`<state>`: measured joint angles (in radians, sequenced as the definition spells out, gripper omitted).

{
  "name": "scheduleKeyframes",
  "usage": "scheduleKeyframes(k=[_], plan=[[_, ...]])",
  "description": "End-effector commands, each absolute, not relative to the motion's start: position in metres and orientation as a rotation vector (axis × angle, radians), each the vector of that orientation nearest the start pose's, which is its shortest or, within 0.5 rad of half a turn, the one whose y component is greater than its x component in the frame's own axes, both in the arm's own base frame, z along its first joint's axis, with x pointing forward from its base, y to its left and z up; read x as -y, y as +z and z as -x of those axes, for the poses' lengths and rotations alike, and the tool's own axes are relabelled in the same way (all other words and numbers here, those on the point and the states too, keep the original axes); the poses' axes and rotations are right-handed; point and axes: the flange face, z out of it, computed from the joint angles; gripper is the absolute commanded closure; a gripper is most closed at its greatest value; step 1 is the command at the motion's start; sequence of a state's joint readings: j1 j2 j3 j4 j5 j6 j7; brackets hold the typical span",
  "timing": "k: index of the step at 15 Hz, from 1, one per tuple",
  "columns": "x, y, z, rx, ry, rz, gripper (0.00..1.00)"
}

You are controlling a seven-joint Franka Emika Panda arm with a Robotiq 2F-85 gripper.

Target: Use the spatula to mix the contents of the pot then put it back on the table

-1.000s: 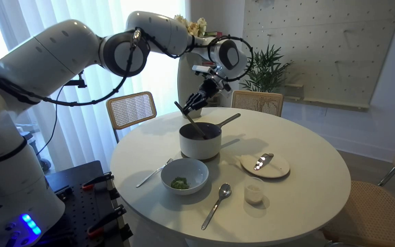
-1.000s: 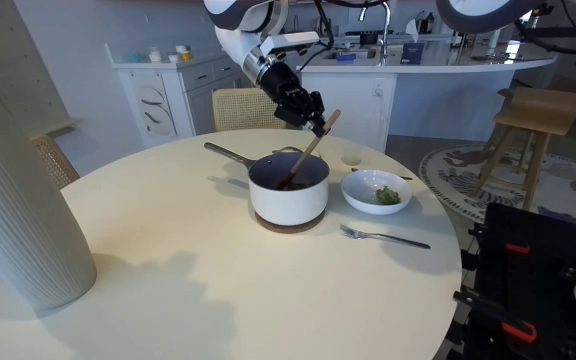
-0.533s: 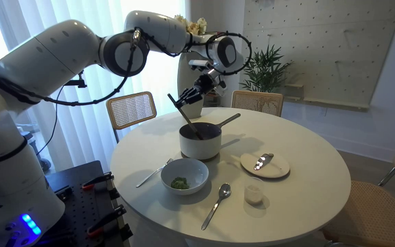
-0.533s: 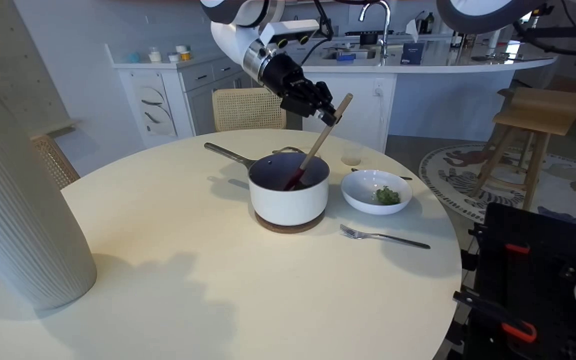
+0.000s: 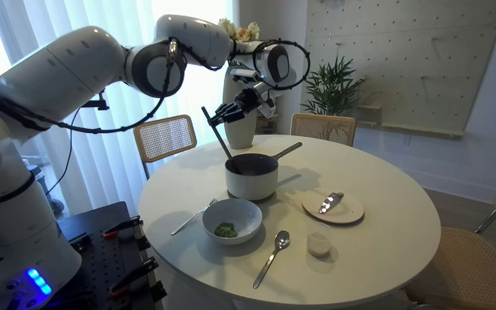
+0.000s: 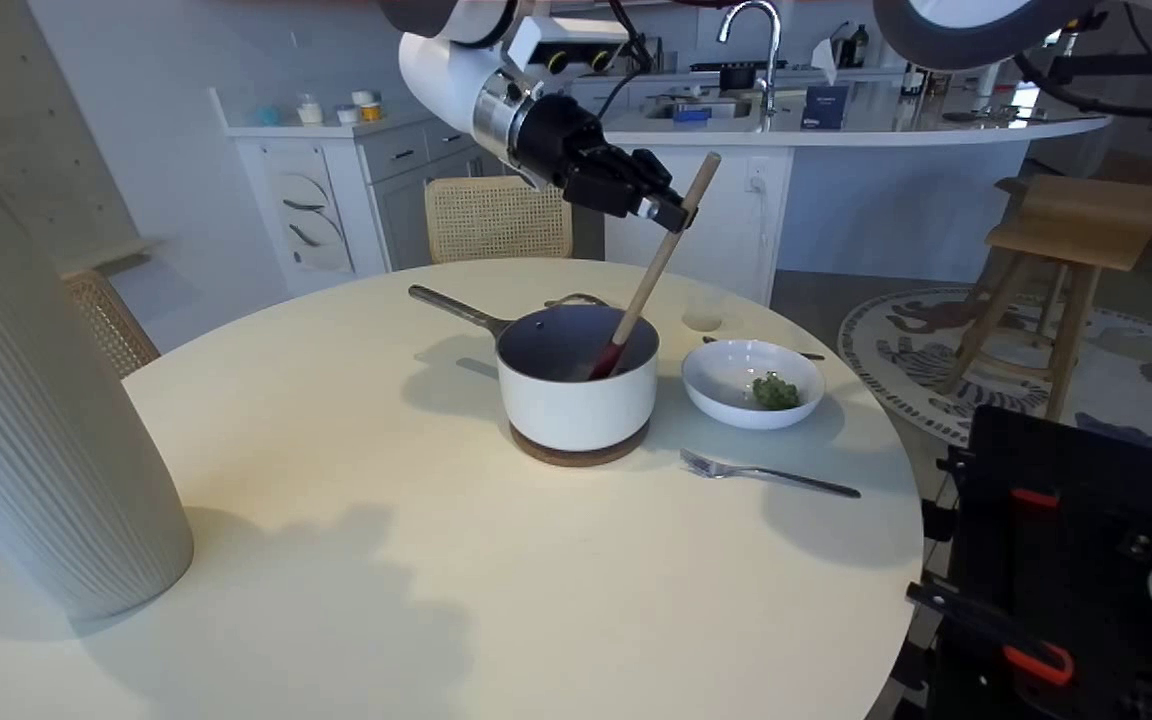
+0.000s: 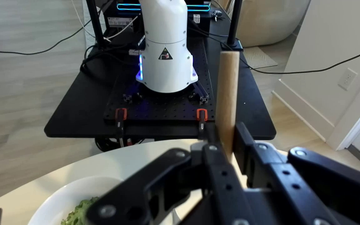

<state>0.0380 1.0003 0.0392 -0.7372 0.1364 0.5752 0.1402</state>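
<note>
round white desk point(image 6: 576, 570), tall vase point(image 6: 56, 430) on it. pot point(image 6: 576, 412) on brown trivet point(image 6: 581, 456), well apart from vase. jaws clenched on tilted spatula point(image 6: 650, 279), red end point(image 6: 608, 358) inside pot. plate point(image 5: 347, 213) nearby, bowl point(image 6: 719, 378) just beside pot, fork point(image 6: 776, 474) near bowl.

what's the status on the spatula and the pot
Gripper shut on the spatula, by its handle. Spatula tilted, red head inside the pot. White bowl beside the pot, might crowd the set-down.
</note>
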Motion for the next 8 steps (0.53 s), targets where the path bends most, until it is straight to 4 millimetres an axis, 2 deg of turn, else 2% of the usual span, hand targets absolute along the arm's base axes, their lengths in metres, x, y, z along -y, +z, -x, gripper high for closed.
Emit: scheduleKeyframes(k=[1,5,8], plan=[[-0.07,0.331,-0.642,0.053,1.673,2.588,0.96],[-0.078,0.322,-0.654,0.034,1.56,2.671,0.96],[-0.074,0.317,-0.664,0.017,1.463,2.701,0.96]])
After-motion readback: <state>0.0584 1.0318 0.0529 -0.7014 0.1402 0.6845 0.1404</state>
